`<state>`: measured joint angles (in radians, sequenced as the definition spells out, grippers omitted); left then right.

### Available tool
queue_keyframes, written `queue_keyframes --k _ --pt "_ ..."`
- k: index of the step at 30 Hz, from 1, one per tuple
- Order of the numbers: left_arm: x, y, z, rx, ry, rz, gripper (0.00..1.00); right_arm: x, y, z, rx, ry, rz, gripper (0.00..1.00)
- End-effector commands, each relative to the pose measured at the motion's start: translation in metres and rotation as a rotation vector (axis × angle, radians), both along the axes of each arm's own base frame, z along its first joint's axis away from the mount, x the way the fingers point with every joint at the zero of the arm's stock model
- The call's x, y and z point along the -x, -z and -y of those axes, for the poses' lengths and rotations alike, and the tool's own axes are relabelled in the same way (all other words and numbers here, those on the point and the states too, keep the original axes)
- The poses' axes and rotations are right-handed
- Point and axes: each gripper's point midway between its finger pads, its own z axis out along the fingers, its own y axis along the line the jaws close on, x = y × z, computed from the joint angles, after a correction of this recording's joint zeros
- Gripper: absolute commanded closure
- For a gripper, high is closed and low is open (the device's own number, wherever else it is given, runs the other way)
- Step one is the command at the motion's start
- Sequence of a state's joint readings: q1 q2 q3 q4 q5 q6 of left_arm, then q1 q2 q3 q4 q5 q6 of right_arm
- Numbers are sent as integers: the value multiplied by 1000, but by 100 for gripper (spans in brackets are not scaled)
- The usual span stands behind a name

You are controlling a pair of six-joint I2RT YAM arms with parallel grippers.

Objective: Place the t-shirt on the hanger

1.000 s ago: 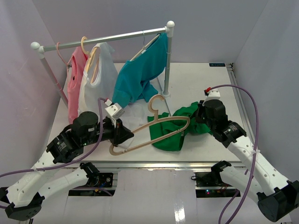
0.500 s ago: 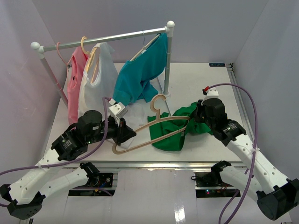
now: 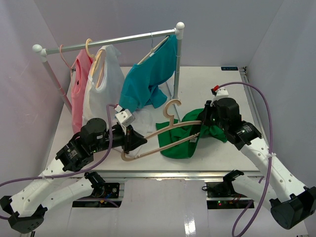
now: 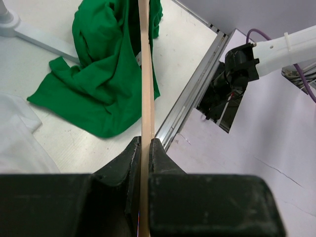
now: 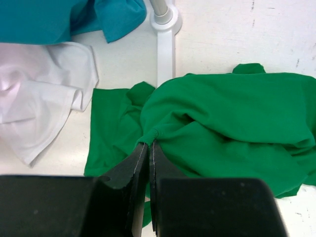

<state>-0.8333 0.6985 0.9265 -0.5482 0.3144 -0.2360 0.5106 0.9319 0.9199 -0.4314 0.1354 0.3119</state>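
The bright green t-shirt [image 3: 186,138] lies crumpled on the table, partly lifted at its right side. The beige hanger [image 3: 163,136] is held over it, hook [image 3: 173,109] pointing to the back, its right arm reaching into the green cloth. My left gripper [image 3: 134,142] is shut on the hanger's left end; in the left wrist view the hanger [image 4: 146,74] runs straight out from my left gripper [image 4: 145,144] over the t-shirt [image 4: 106,84]. My right gripper [image 3: 203,120] is shut on a hem of the t-shirt [image 5: 222,128], pinched at my right gripper [image 5: 149,144].
A clothes rack [image 3: 108,40] at the back holds a pink shirt [image 3: 79,89], a white shirt [image 3: 106,79] and a teal-blue t-shirt [image 3: 148,74]. Its right post [image 3: 177,64] and foot [image 5: 165,19] stand just behind the green t-shirt. White cloth [image 5: 34,94] lies to the left.
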Motion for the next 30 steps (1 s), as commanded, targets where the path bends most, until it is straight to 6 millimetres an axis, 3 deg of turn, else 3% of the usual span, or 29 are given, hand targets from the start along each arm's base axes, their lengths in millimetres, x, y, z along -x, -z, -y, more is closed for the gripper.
queue_keyframes --k 1,9,12,16,22,28,30 --pt "-14 -29 6 77 -38 94 100 3 -50 -9 -73 -54 86 92" --pt "-37 -41 11 82 -111 132 100 10 -92 -18 -136 -104 133 92" --pt "-44 -46 15 114 -127 172 100 19 -101 -30 -186 -176 134 92" --pt "-53 -50 19 181 -150 230 100 23 -104 -30 -201 -187 142 92" --pt "-47 -57 23 243 -113 247 100 16 -105 -19 -154 -127 155 92" --pt "-22 -60 21 304 -11 305 100 6 -138 -15 -135 -105 217 92" --pt "-18 -69 15 351 -16 349 100 5 -140 -22 -129 -136 196 92"
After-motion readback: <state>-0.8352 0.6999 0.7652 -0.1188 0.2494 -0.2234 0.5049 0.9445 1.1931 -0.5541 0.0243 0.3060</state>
